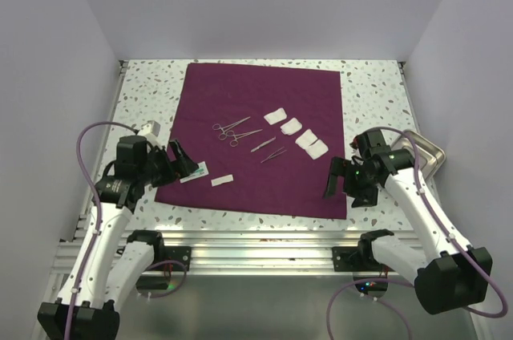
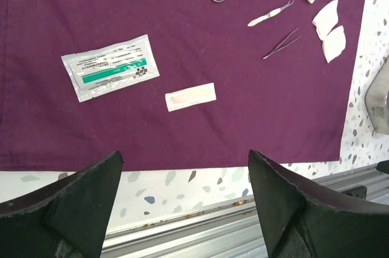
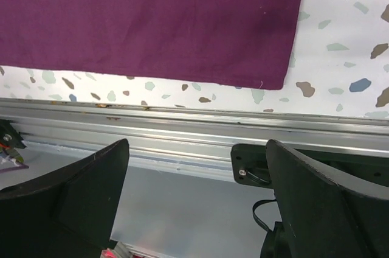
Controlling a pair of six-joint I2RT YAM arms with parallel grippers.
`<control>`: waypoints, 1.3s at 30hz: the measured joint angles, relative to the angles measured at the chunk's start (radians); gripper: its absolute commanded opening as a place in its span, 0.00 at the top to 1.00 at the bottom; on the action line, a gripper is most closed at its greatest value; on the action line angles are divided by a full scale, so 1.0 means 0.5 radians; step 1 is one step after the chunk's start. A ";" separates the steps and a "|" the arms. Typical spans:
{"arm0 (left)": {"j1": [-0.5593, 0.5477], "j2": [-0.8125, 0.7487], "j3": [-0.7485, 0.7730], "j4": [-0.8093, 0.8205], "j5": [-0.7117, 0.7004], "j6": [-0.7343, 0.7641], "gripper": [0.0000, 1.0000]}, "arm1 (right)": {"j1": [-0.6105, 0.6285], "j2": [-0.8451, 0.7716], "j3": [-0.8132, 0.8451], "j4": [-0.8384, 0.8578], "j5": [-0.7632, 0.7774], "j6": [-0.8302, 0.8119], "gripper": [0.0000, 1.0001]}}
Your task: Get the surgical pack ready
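The surgical pack, a dark maroon drape [image 1: 240, 91], lies flat across the middle of the table. On it are steel forceps [image 1: 231, 126], tweezers [image 1: 272, 155], several white gauze squares [image 1: 291, 125], a sealed packet [image 1: 195, 172] and a small white strip [image 1: 222, 180]. My left gripper [image 1: 183, 162] hovers open at the drape's near left edge. In the left wrist view the drape [image 2: 182, 39] fills most of the frame, and the left gripper [image 2: 185, 156] holds nothing. My right gripper [image 1: 337, 182] stands open by the near right corner. The right wrist view shows that corner of the drape [image 3: 152, 20] and the empty right gripper [image 3: 197, 143].
A shiny steel tray [image 1: 429, 155] sits on the speckled tabletop right of the drape, behind the right arm. An aluminium rail [image 3: 182, 130] runs along the near table edge. White walls close in the left, right and back sides.
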State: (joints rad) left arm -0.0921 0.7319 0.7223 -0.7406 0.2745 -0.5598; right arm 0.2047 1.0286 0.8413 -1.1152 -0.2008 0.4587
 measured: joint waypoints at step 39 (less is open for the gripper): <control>-1.279 2.586 1.440 0.657 -0.565 0.867 0.81 | 0.022 0.165 0.248 0.003 -0.313 -0.061 0.06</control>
State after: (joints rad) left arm -0.7319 2.0251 1.4422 -0.4122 -0.0082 -0.1265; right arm 0.2157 1.1110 0.9653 -1.1137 -0.3573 0.4282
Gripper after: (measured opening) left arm 0.187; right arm 0.940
